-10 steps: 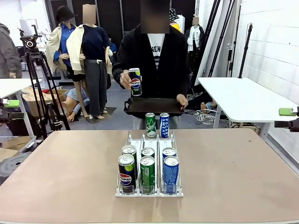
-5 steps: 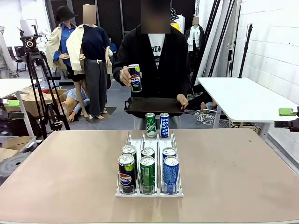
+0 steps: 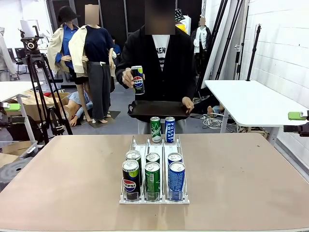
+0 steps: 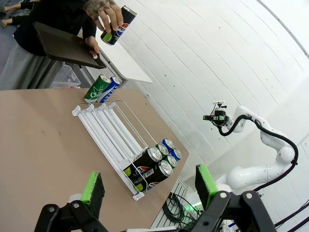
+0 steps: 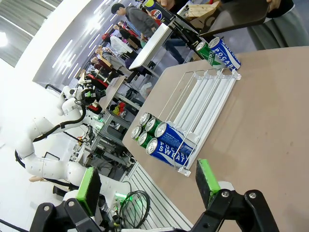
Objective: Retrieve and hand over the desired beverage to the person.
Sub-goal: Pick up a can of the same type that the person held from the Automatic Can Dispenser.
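Green pads on the left gripper (image 4: 149, 188) stand wide apart with nothing between them, above the brown table (image 3: 241, 183). The right gripper (image 5: 147, 186) is spread the same way and is also empty. Near the middle of the table's near edge, a clear rack (image 3: 146, 145) holds six cans at its near end, two deep in three lanes. These are black cola cans (image 3: 130, 180) in the left lane, green cans (image 3: 152, 181) in the middle and blue cans (image 3: 176, 180) on the right. At the rack's far end, by the table's far edge, a single green can (image 3: 155, 129) and a single blue can (image 3: 170, 129) stand side by side. Beyond that edge stands the person (image 3: 159, 67). One hand (image 3: 128, 77) holds a raised cola can (image 3: 138, 80) upright at chest height, and the other hand (image 3: 188, 104) grips a dark tray (image 3: 159, 110) held level below it.
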